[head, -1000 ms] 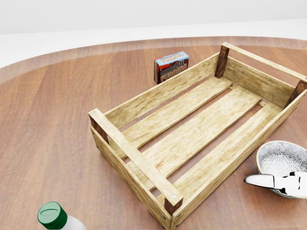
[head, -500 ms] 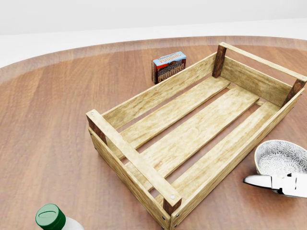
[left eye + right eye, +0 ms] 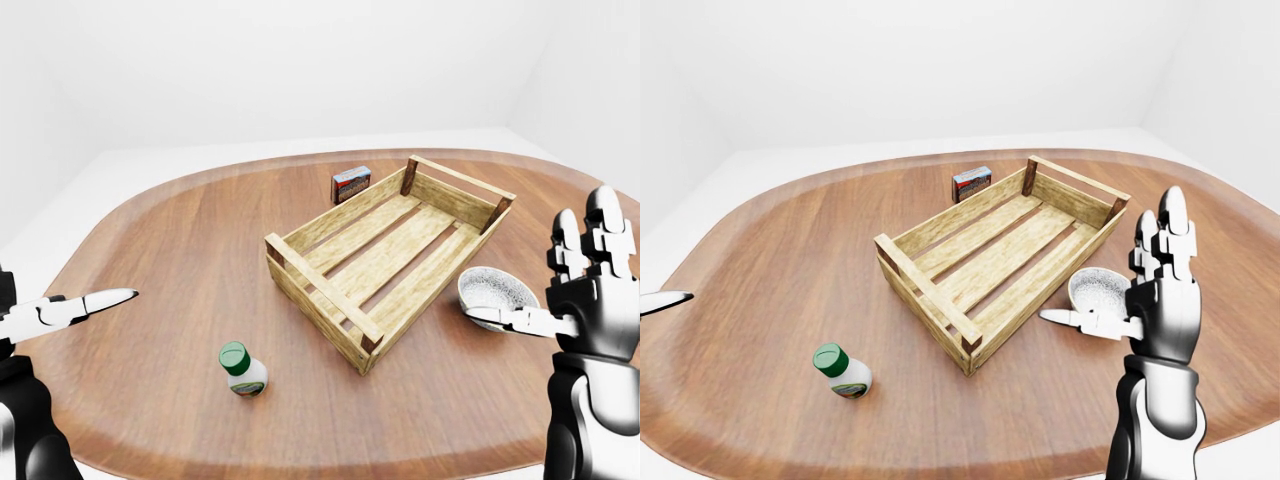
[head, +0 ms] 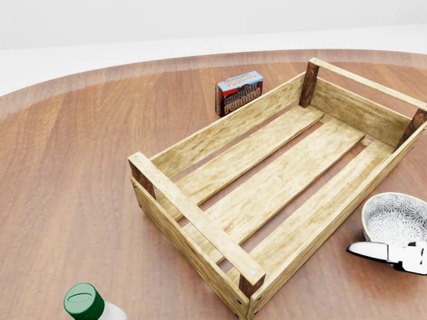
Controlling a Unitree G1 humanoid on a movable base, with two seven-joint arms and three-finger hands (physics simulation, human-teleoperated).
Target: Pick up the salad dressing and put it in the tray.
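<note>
Wooden and oval, the bench fills most of both eye views and carries everything. Next in size is the slatted wooden tray, lying diagonally near the middle of the left-eye view with nothing inside it. The right hand is raised at the right of the right-eye view, fingers spread upward and thumb pointing left, holding nothing; it hangs just beside a patterned bowl that sits close against the tray's lower right side. The left hand shows only at the far left edge of the left-eye view, one finger stretched out, the hand spread and empty, well apart from everything on the bench. A small pudding box stands just outside the tray's upper left wall. Smallest is the salad dressing, a white bottle with a green cap, on the bench at lower left of the tray and apart from it.

By my reading, nothing of the task is done: the bottle is ungrasped, so reaching, gripping, lifting and placing all remain.
</note>
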